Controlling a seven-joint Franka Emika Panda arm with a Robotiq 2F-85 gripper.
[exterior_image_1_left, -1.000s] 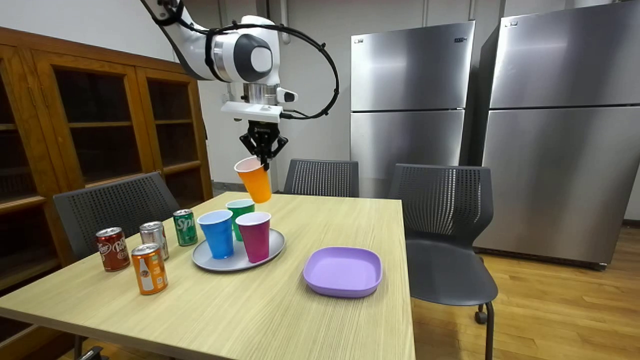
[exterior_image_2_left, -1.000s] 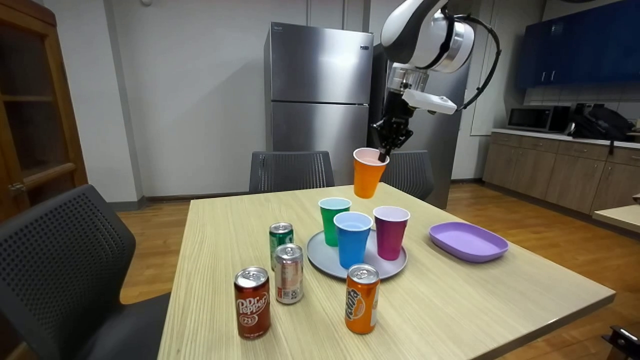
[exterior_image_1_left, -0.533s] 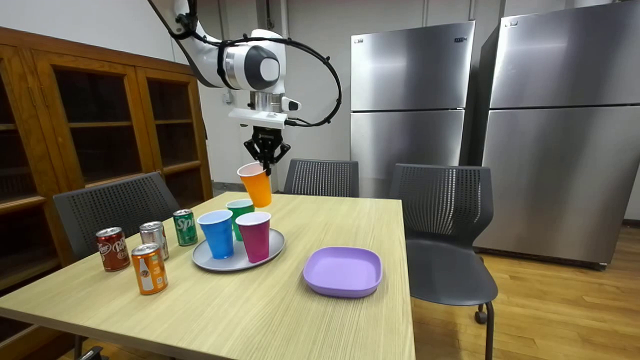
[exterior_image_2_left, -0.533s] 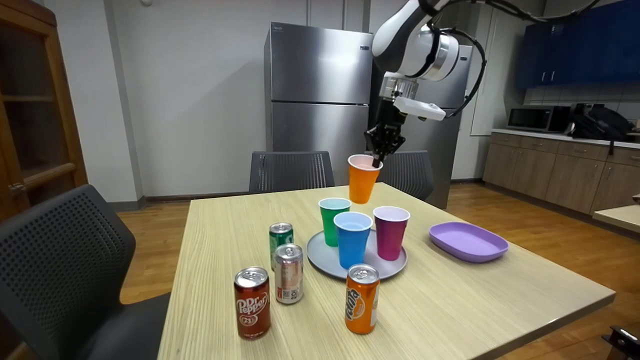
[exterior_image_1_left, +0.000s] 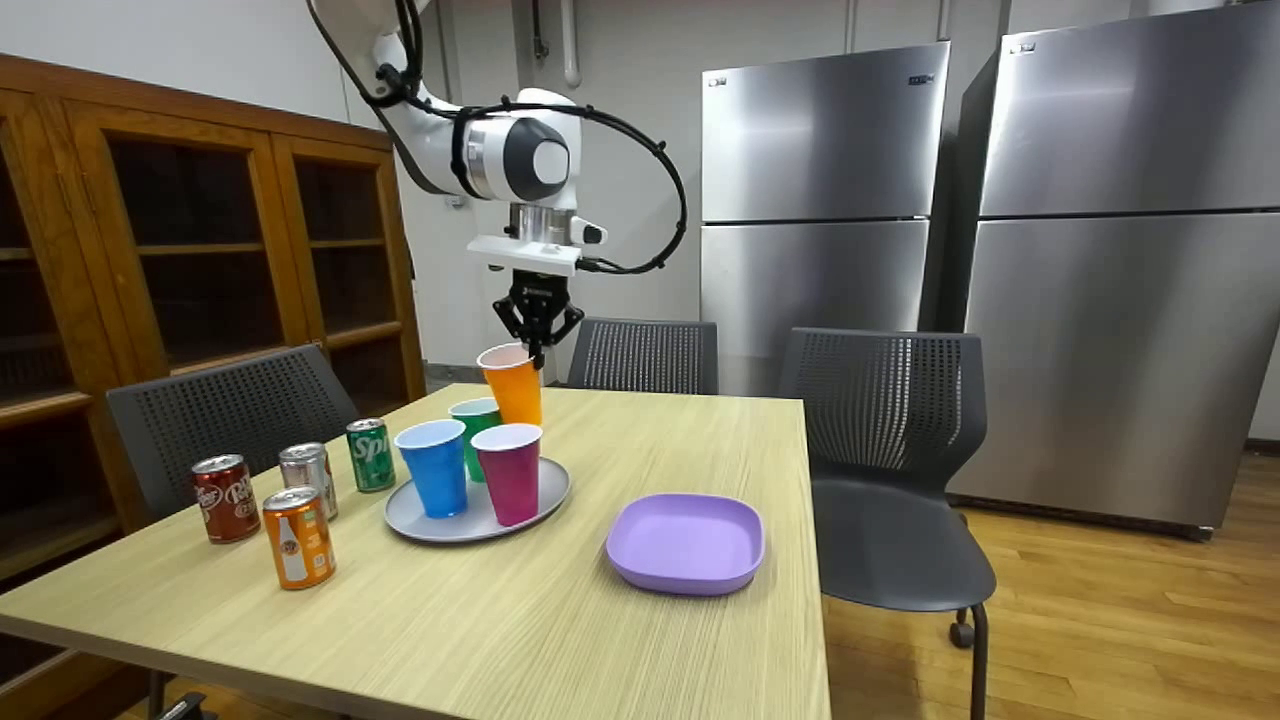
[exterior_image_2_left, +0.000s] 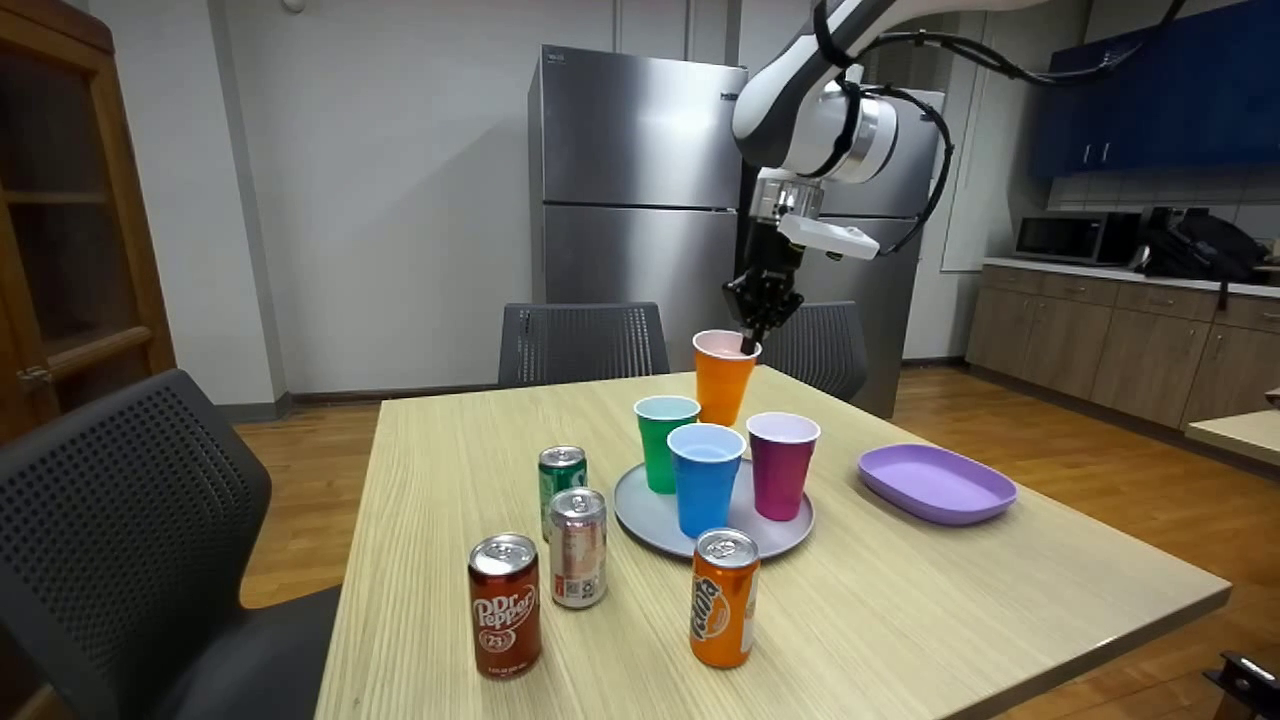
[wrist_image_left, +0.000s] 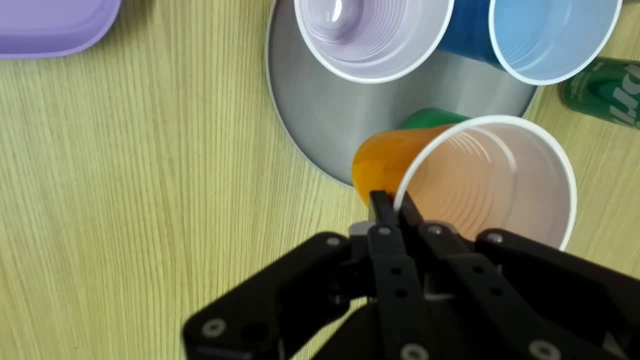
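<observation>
My gripper (exterior_image_1_left: 538, 358) is shut on the near-side rim of an orange cup (exterior_image_1_left: 515, 395), one finger inside and one outside, as the wrist view shows (wrist_image_left: 392, 200). The cup hangs slightly tilted behind the green cup (exterior_image_2_left: 660, 440), against or very close to it. I cannot tell whether its base touches anything. The green, blue (exterior_image_1_left: 437, 480) and magenta (exterior_image_1_left: 510, 480) cups stand upright on a round grey plate (exterior_image_2_left: 640, 515). In the wrist view the orange cup (wrist_image_left: 385, 155) overlaps the plate's edge and hides most of the green cup.
A purple square plate (exterior_image_1_left: 685, 545) lies on the table beside the grey plate. Dr Pepper (exterior_image_2_left: 505, 610), silver (exterior_image_2_left: 578, 550), Sprite (exterior_image_1_left: 370, 455) and Fanta (exterior_image_2_left: 725, 600) cans stand on the other side. Dark chairs (exterior_image_1_left: 880, 420) surround the table.
The gripper and orange cup have moved down toward the green cup and the grey plate. The green cup has shifted very slightly away from the orange cup. The other things have not moved.
</observation>
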